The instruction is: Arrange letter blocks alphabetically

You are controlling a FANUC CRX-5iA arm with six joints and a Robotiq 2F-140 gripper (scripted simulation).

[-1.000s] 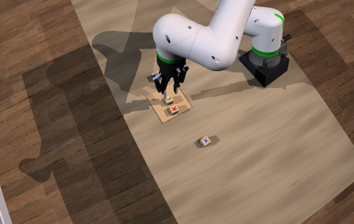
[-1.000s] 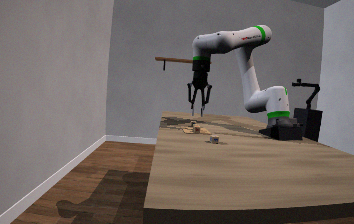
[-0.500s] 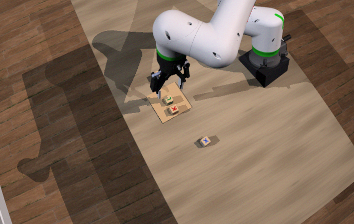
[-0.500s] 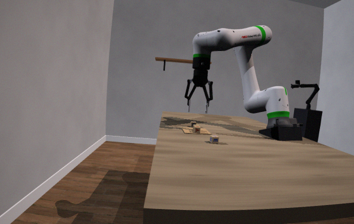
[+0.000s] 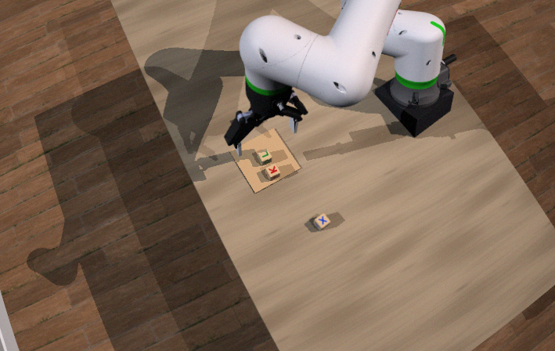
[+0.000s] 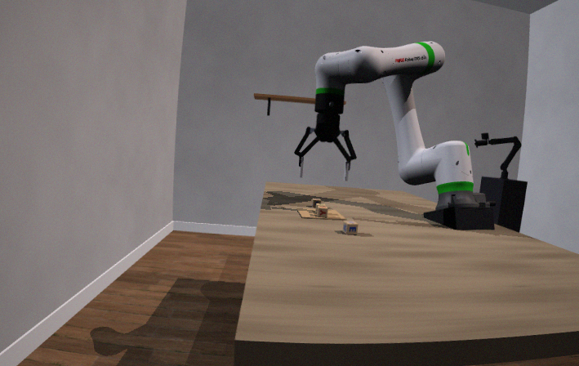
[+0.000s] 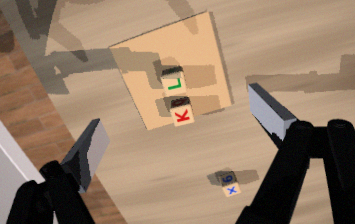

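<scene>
Two blocks on the mat, two off it

The gripper (image 5: pixel 266 138) hangs wide open above the mat (image 5: pixel 249 176), holding nothing; the L block (image 5: pixel 264 156) and K block (image 5: pixel 272 171) sit side by side on the mat; the X block (image 5: pixel 322 221) lies well apart from it.

Green letter L on the top face of the block (image 5: pixel 264 156) on the mat. Red letter K on the top of the neighbouring block (image 5: pixel 272 171). Blue letter X on the top of a block (image 5: pixel 322 221) on the table; its side face carries a blue 6. Red and dark lettering on the robot's upper arm (image 6: pixel 411 59), too small to read.
</scene>
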